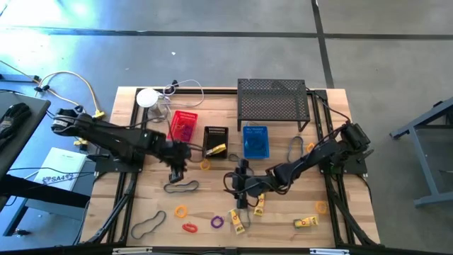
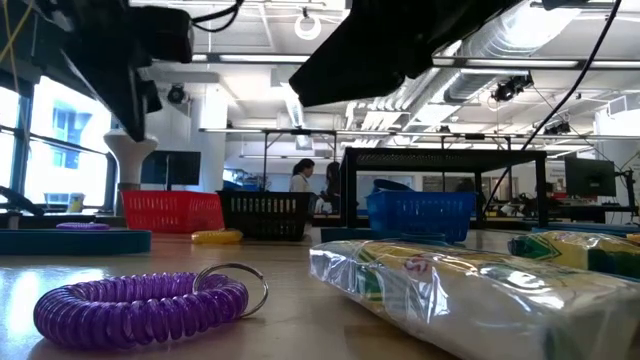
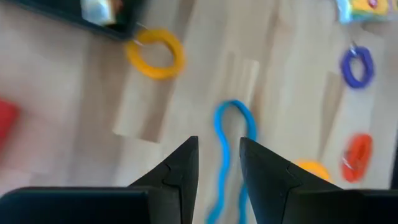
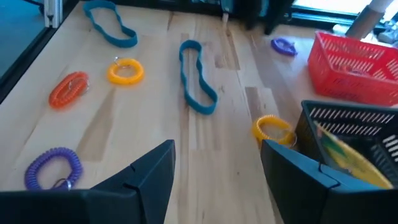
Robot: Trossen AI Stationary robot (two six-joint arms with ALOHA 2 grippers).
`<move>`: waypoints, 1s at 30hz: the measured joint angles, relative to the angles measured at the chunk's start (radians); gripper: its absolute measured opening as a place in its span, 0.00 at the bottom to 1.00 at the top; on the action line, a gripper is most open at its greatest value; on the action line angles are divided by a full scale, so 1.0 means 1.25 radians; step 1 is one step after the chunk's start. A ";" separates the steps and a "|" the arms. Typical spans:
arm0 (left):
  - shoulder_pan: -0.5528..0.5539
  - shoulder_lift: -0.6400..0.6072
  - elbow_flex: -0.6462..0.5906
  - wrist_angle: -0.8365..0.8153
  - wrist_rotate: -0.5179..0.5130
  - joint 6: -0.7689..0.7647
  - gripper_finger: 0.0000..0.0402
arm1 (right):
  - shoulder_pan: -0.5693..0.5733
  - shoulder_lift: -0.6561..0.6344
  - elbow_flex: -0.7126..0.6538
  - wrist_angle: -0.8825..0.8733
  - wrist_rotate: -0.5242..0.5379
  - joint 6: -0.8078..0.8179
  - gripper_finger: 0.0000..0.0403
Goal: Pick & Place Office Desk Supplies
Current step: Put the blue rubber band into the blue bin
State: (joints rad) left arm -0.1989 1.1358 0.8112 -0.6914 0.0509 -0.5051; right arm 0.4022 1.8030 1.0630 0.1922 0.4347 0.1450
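The left gripper [image 1: 176, 172] hangs over the table [image 1: 283, 219] with its fingers [image 3: 180, 168] a little apart. A blue band [image 3: 227, 155] lies on the wood right under them, running into the gap between the tips. I cannot tell if they touch it. A yellow ring [image 3: 154, 53] sits just past the band, near a black basket [image 1: 215, 141].

The right gripper [image 1: 243, 190] is partly open and holds nothing. Ahead of it lie the band, an orange ring [image 4: 68, 88], a purple ring [image 4: 55, 168] and more yellow rings. Yellow clip packs [image 1: 237, 221] lie just beside it.

A red basket [image 1: 183, 126] and a blue basket [image 1: 255, 141] stand farther off, by a black mesh shelf [image 1: 272, 99].

From table height, dark arm parts cover the top of the room. People stand far back, under long ceiling lights.
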 joint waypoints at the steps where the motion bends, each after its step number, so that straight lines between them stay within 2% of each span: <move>1: -0.018 0.001 0.000 0.000 0.000 -0.014 0.28 | -0.003 0.000 0.000 0.005 0.000 -0.008 0.56; 9: -0.174 0.021 -0.003 -0.005 -0.012 -0.093 0.28 | -0.010 0.000 0.000 0.004 -0.019 -0.012 0.56; 15: -0.273 0.059 -0.003 -0.007 -0.137 -0.187 0.28 | -0.008 0.000 0.000 -0.007 -0.023 0.023 0.56; 22: -0.320 0.119 -0.003 -0.006 -0.189 -0.183 0.28 | 0.002 0.000 0.000 -0.026 -0.094 0.119 0.56; 26: -0.328 0.166 -0.003 0.000 -0.279 -0.183 0.28 | 0.017 0.000 0.000 -0.026 -0.097 0.155 0.56; 30: -0.331 0.222 -0.003 0.001 -0.316 -0.180 0.28 | 0.037 0.000 0.000 -0.025 -0.095 0.162 0.56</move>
State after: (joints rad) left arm -0.6125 1.4132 0.8074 -0.6900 -0.3437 -0.7297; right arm 0.4482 1.8030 1.0630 0.1614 0.3155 0.3477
